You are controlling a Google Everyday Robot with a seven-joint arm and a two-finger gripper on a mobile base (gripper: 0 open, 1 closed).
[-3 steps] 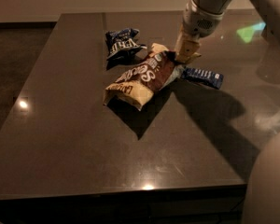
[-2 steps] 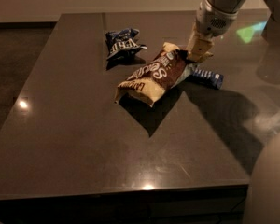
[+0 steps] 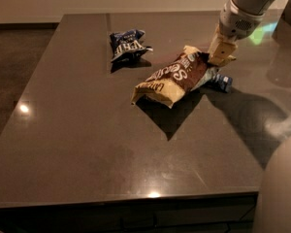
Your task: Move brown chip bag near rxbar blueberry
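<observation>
The brown chip bag (image 3: 172, 77) has a dark brown middle and cream-tan ends, and lies slanted in the middle-right of the dark table. My gripper (image 3: 217, 58) comes down from the upper right and is opening at the bag's upper right end. That end is raised, and the bag casts a shadow on the table below it. The rxbar blueberry (image 3: 222, 81), a small dark blue bar, lies just right of the bag, below my gripper. Its left part is hidden under the bag's edge.
A wrinkly blue-and-white chip bag (image 3: 127, 43) lies at the back, left of the brown bag. The dark glossy table (image 3: 87, 149) ends at a front edge near the bottom of the view. My robot's pale body (image 3: 281, 188) fills the lower right corner.
My gripper has moved right, dragging the brown chip bag with it. The bag now overlaps the left end of the rxbar blueberry. The blue-and-white bag has not moved.
</observation>
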